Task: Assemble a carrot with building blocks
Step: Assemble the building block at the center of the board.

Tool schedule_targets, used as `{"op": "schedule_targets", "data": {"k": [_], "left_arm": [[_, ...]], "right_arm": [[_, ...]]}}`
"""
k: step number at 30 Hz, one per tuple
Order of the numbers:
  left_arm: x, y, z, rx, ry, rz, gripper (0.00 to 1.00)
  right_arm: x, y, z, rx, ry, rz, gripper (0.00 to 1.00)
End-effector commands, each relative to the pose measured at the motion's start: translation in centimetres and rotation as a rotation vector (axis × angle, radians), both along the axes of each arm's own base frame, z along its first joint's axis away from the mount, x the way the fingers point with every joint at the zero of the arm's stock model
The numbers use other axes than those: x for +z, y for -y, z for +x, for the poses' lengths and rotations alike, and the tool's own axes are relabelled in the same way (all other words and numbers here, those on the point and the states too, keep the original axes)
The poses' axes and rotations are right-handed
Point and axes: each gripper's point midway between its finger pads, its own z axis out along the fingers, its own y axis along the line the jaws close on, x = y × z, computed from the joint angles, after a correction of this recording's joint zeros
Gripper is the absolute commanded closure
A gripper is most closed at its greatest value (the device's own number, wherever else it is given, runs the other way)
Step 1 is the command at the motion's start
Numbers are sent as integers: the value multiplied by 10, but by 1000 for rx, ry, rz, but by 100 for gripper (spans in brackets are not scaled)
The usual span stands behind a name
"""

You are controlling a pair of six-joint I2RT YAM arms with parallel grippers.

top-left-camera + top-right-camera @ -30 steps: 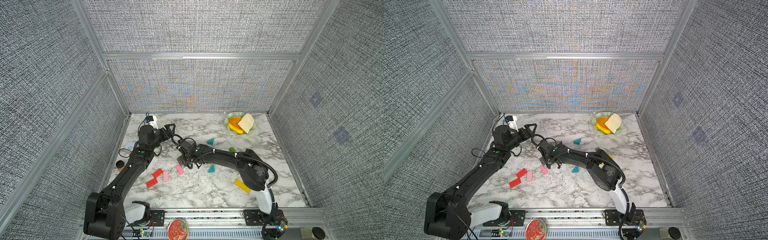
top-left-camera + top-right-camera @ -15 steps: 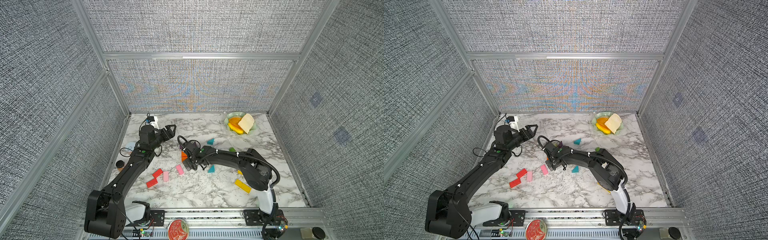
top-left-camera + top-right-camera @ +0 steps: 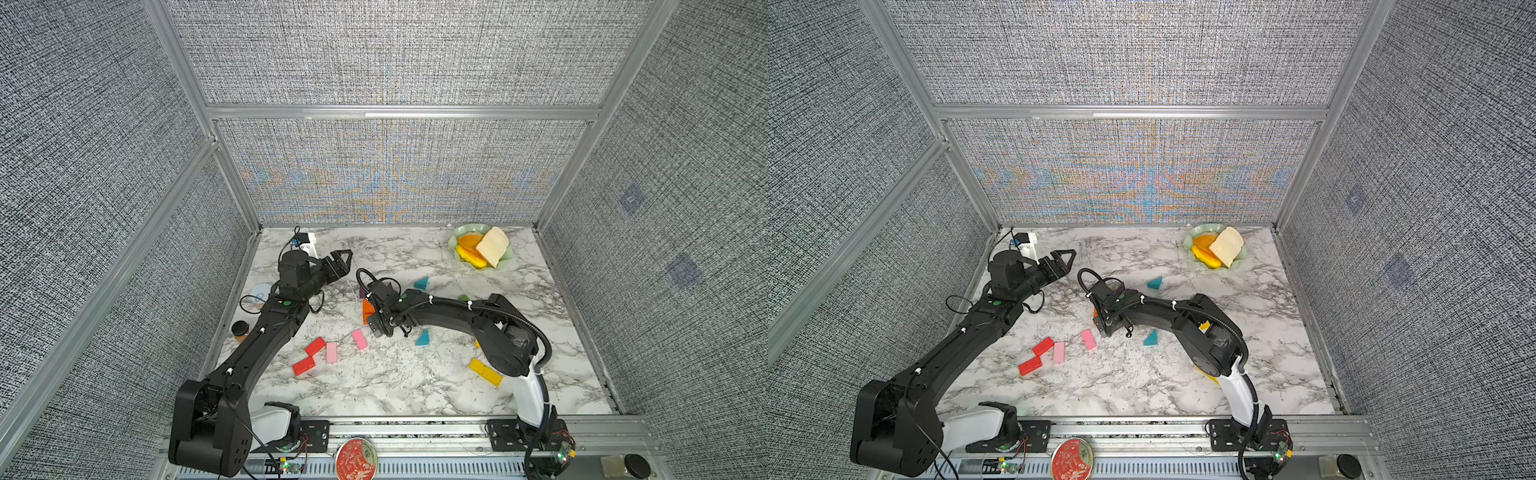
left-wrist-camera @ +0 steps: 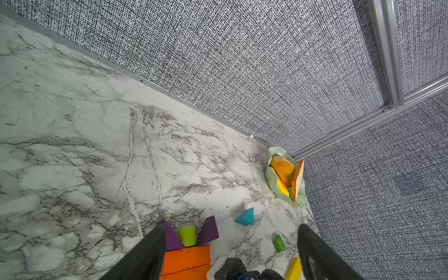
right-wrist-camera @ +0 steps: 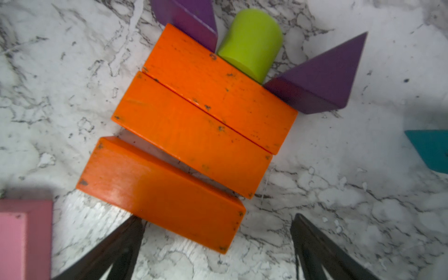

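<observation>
Where the carrot stands: middle of the worktop (image 3: pixel 415 386), under the right arm.
Body: first orange bar (image 5: pixel 218 82) and second orange bar (image 5: pixel 194 135) lie long face to long face, touching. Probably laid that way as the carrot's body.
Third orange bar (image 5: pixel 160 194): beside the second, skewed, with a wedge gap between them that narrows toward one corner. Looks like it wants squaring up.
Leaves: lime-green stub (image 5: pixel 251 41) butts the first bar between two purple triangles (image 5: pixel 320 80), which fan outward, so they read as greens.
Right gripper (image 5: pixel 217 220): jaws wide apart, empty, hanging over the third bar's outer edge. One fingertip (image 5: pixel 135 225) is right at that edge; contact unclear. Likely placed to nudge or re-grip.
Left gripper (image 3: pixel 344 262): raised toward the back-left corner, jaws partly apart, nothing between them. My guess is it's parked clear of the right arm.
Spares: teal triangle (image 5: pixel 429 150) and pink bar (image 5: pixel 24 237) lie near the carrot. Red bars (image 3: pixel 315 345) and yellow bar (image 3: pixel 485 372) lie apart from it.
Progress: mostly built; the tip looks unfinished.
</observation>
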Motion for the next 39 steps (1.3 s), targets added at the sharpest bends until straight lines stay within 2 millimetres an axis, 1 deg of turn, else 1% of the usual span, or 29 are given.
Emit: {"op": "schedule_targets", "data": {"k": [1, 12, 15, 18, 21, 29, 34, 39], "left_arm": [[4, 2, 1, -11, 13, -2, 14], [3, 2, 1, -12, 12, -2, 14], [3, 2, 1, -13, 12, -3, 14], [4, 2, 0, -15, 13, -4, 14], [3, 3, 1, -18, 11, -7, 14], [3, 3, 1, -15, 11, -5, 14], [3, 3, 1, -17, 9, -6, 14], [4, 3, 1, -18, 11, -7, 14]], "right_arm": [[2, 0, 4, -21, 18, 5, 3], [4, -4, 5, -7, 13, 14, 3], [6, -4, 1, 8, 4, 21, 3], [11, -8, -6, 22, -18, 62, 3], [13, -10, -10, 11, -44, 96, 3], [3, -18, -16, -15, -111, 164, 6], [3, -27, -21, -8, -142, 210, 8], [0, -29, -22, -7, -151, 215, 8]]}}
